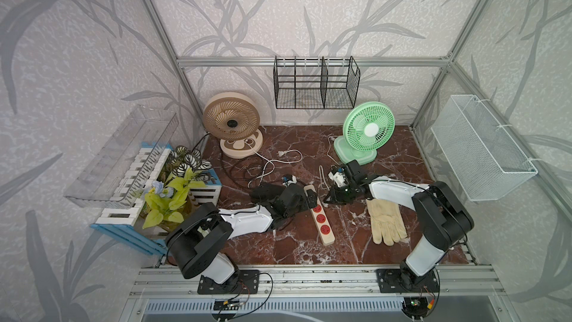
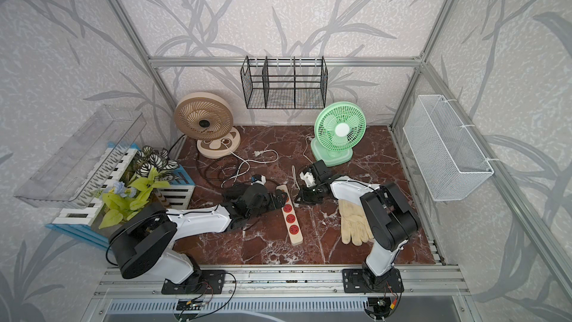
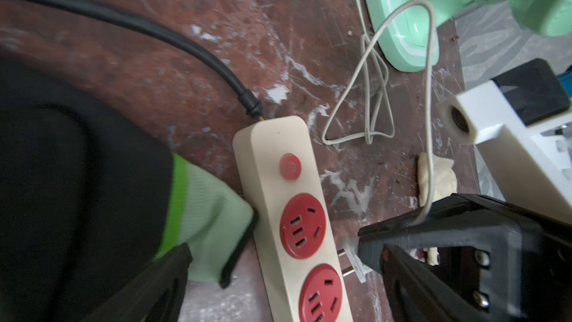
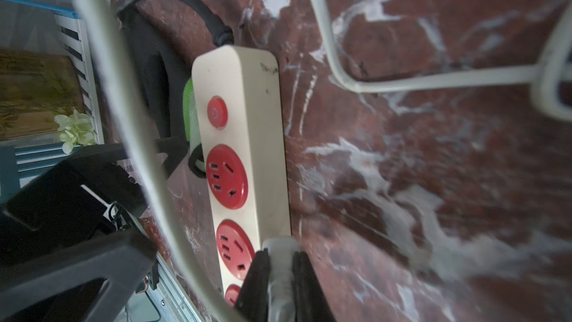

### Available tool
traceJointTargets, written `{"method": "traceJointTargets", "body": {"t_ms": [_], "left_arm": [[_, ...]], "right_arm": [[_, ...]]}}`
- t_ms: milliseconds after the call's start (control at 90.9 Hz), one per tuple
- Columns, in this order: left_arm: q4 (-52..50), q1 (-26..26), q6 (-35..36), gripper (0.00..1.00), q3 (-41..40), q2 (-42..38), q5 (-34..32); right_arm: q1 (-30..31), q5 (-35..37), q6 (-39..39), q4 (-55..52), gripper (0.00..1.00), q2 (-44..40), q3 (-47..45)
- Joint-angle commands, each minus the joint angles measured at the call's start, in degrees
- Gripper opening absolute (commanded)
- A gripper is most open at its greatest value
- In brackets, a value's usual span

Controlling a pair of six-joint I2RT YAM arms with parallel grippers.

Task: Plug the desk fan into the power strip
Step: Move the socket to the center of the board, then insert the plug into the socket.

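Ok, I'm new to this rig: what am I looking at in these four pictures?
Two robot arms each end in a two-finger gripper. Two pictures look down from overhead, nearly identical; the other two come from cameras on the wrists. On the marble-pattern table are a cream power strip with red sockets, a green desk fan, a beige fan, a cream work glove and a crate of plants. The right gripper is shut on a white plug, prongs just beside the strip, not yet in; its cord runs toward the green fan. The left gripper is open at the strip's button end, beside a dark green-cuffed glove.
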Motion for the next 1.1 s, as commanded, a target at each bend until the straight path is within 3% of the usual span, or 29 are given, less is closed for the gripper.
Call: {"method": "traceJointTargets", "body": {"t_ms": [0, 176, 308, 440, 715, 924, 1089], "left_arm": [[1.9, 1.3, -0.7, 1.00, -2.3, -2.6, 0.1], [0.4, 3.8, 0.4, 1.00, -4.4, -6.6, -0.3], [-2.4, 5.4, 2.4, 1.00, -4.7, -11.5, -1.3], [-6.0, 6.5, 6.2, 1.00, -2.7, -15.4, -2.9], [-9.0, 11.3, 16.0, 1.00, 1.5, -16.8, -6.6], [1.6, 15.3, 19.4, 1.00, -7.9, -19.3, -10.2], [1.4, 16.3, 20.4, 1.00, -9.5, -23.8, -12.4]], "right_arm": [[1.4, -3.7, 2.8, 5.3, 0.00, 4.1, 3.5], [3.0, 0.2, 2.1, 3.0, 0.00, 5.3, 7.2], [3.0, 7.4, 0.6, 0.8, 0.00, -3.5, 1.8], [3.9, 9.5, -1.2, 0.8, 0.00, -14.1, -5.5], [13.5, 16.7, 1.5, 6.5, 0.00, -25.5, -18.0], [17.2, 21.7, 3.5, 10.4, 0.00, -26.8, -20.1], [21.8, 27.8, 5.2, 10.4, 0.00, -24.7, -18.6]]}}
